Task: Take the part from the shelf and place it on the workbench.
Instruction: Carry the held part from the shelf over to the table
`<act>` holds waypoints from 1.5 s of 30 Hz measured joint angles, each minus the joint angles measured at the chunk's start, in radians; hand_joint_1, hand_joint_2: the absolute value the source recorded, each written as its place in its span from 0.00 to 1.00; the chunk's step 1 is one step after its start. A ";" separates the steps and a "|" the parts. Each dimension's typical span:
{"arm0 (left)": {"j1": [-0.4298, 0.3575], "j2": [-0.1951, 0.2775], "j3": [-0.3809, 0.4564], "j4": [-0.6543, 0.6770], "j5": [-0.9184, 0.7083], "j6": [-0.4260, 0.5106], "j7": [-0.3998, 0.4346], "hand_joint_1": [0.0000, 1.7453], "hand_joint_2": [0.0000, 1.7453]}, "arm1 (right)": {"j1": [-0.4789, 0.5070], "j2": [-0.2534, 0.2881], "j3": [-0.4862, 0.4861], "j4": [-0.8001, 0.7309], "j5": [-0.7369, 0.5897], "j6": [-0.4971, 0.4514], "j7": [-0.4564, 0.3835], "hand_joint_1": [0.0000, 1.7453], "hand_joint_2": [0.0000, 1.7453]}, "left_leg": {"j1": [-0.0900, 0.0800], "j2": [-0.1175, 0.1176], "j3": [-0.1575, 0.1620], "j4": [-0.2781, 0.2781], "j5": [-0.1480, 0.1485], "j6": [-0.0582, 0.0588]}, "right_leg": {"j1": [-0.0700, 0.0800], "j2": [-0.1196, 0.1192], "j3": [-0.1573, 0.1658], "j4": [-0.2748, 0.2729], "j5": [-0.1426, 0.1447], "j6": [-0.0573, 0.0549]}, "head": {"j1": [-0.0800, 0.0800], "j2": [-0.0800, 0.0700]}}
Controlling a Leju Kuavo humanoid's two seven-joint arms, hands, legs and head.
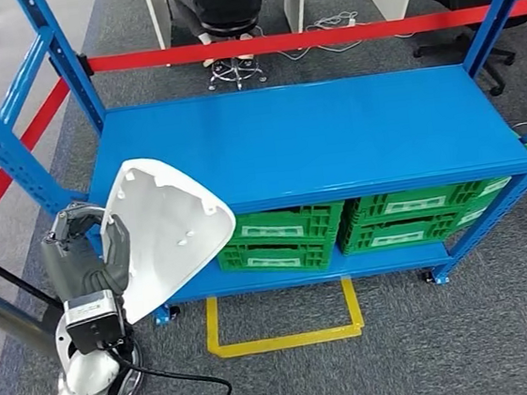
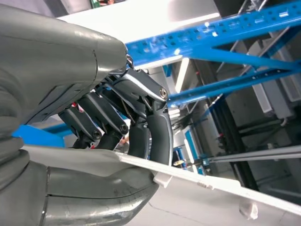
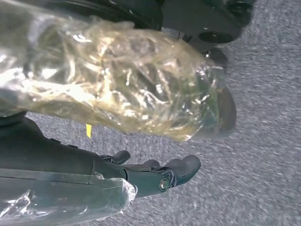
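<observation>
While your left hand (image 1: pixel 93 263) grips it, one white part (image 1: pixel 164 231) sits before the blue shelf (image 1: pixel 297 137).
Its fingers (image 2: pixel 156 136) pinch the part's edge; your right hand (image 3: pixel 156 176) hangs with straight, empty fingers; stacked green crates (image 1: pixel 287 237) below.

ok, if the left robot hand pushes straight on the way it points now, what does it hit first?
Likely the blue metal shelf: the left robot hand, gripping the white curved plastic shell part, faces its front edge. Depth unclear.

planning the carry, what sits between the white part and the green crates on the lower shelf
In the head view, nothing: the white part in the left hand overlaps the shelf's front edge, and bare blue shelf leads to the green crates.
</observation>
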 joint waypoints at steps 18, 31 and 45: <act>0.043 -0.001 -0.015 -0.002 0.014 0.004 -0.012 1.00 1.00 | -0.002 0.002 -0.009 0.000 -0.010 -0.002 -0.007 0.00 0.00 | -0.003 -0.003 -0.129 0.167 -0.055 -0.050 | 0.002 -0.003 0.165 -0.181 0.058 -0.046 | -0.005 0.000; 0.071 -0.004 -0.016 -0.003 0.019 0.022 -0.030 1.00 1.00 | 0.001 0.008 -0.023 0.000 -0.021 -0.010 -0.018 0.00 0.00 | -0.004 0.001 0.031 -0.002 -0.019 -0.005 | 0.002 -0.001 0.033 -0.090 0.070 -0.004 | -0.004 0.000; 0.113 -0.017 -0.015 -0.003 0.097 0.007 -0.023 1.00 1.00 | -0.006 0.012 -0.055 0.000 -0.072 -0.050 0.005 0.00 0.00 | -0.009 0.001 -0.100 0.029 0.073 -0.039 | 0.005 -0.002 0.204 -0.187 0.019 -0.038 | -0.003 0.000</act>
